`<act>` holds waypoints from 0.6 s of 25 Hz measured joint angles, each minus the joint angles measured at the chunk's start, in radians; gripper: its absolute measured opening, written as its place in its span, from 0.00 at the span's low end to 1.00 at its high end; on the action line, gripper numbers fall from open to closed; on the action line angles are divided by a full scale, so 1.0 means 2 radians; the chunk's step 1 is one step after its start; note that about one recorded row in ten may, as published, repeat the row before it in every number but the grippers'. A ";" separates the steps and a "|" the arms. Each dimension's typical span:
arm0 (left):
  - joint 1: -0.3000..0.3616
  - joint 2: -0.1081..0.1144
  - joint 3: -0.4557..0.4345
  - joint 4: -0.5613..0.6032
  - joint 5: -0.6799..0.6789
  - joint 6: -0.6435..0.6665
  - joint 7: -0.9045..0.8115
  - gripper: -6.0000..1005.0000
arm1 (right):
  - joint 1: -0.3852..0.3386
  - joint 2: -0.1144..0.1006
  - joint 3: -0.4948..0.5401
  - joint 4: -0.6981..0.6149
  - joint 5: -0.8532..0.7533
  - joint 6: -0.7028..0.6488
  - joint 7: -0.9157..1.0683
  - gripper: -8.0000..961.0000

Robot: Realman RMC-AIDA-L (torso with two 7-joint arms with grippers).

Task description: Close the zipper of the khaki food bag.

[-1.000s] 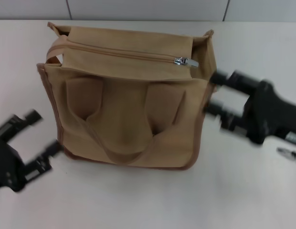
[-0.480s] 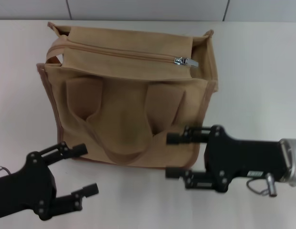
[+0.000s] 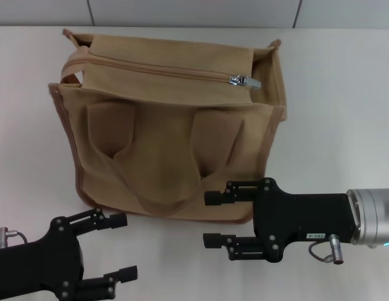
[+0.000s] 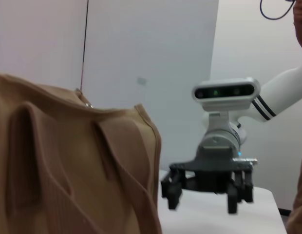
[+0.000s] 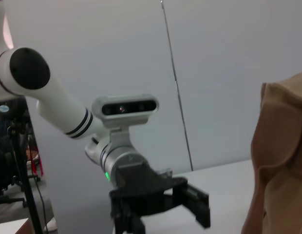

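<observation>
Both of my hands are sitting low in the head view with their fingers spread and nothing between them: my right hand (image 3: 213,219) is hovering at lower centre, its upper finger overlapping the bottom right corner of the khaki food bag (image 3: 169,144), and my left hand (image 3: 119,248) is hanging at lower left, just below the bag's bottom left corner and apart from it. Neither is reaching toward the top of the bag.

I am judging the job as essentially finished. The zipper (image 3: 163,68) is running as one closed line across the top panel in the upper middle of the frame, and its pull tab (image 3: 243,81) is lying flat at the right end of that line, close to the bag's right edge. I am seeing no gap along the teeth; whether a last sliver beyond the tab is left open I cannot tell.

The bag is looking like soft, matte tan canvas, boxy in shape, with darker brown piping tracing its edges and one limp loop handle sagging down its front face. The tab is small, shiny silver metal. The bag is resting on a smooth, pale worktop (image 3: 345,94), and the wrist views are showing its side as slightly slumped, folded cloth.
</observation>
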 joint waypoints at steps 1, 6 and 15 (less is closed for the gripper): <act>0.000 0.000 0.000 0.000 0.000 0.000 0.000 0.78 | 0.000 0.000 -0.002 0.000 0.003 0.000 0.000 0.67; 0.000 -0.004 0.001 0.001 0.010 -0.004 0.000 0.78 | -0.001 0.000 -0.002 0.006 0.004 0.005 -0.004 0.67; 0.000 -0.007 0.015 0.001 0.010 -0.010 0.000 0.78 | -0.004 0.000 0.002 0.024 0.008 0.006 -0.019 0.67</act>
